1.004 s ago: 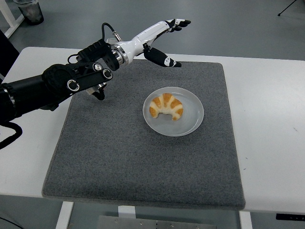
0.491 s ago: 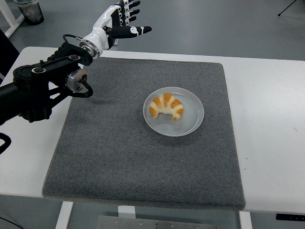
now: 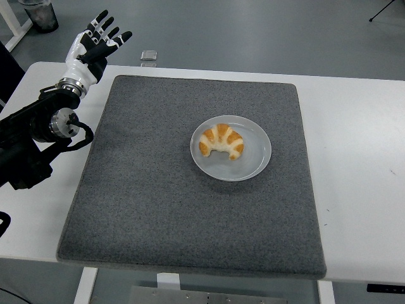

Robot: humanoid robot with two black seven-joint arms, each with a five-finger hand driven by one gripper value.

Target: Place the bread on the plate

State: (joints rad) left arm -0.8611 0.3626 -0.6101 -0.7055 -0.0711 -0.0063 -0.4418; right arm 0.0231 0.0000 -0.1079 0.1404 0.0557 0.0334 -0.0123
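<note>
A golden croissant (image 3: 221,142) lies on the left half of a round grey plate (image 3: 253,158) in the middle of a dark grey mat (image 3: 158,202). My left hand (image 3: 95,43) is raised over the table's far left corner, well away from the plate, with its fingers spread and nothing in it. Its black arm (image 3: 38,136) comes in from the left edge. The right arm is out of view.
The mat covers most of the white table (image 3: 361,158). A small clear object (image 3: 149,56) lies on the floor beyond the table's far edge. A dark bin (image 3: 41,14) stands at the top left.
My left hand has swung from above the mat's far edge, near the plate, leftward and back to the table's far left corner. The croissant and plate have not moved.
</note>
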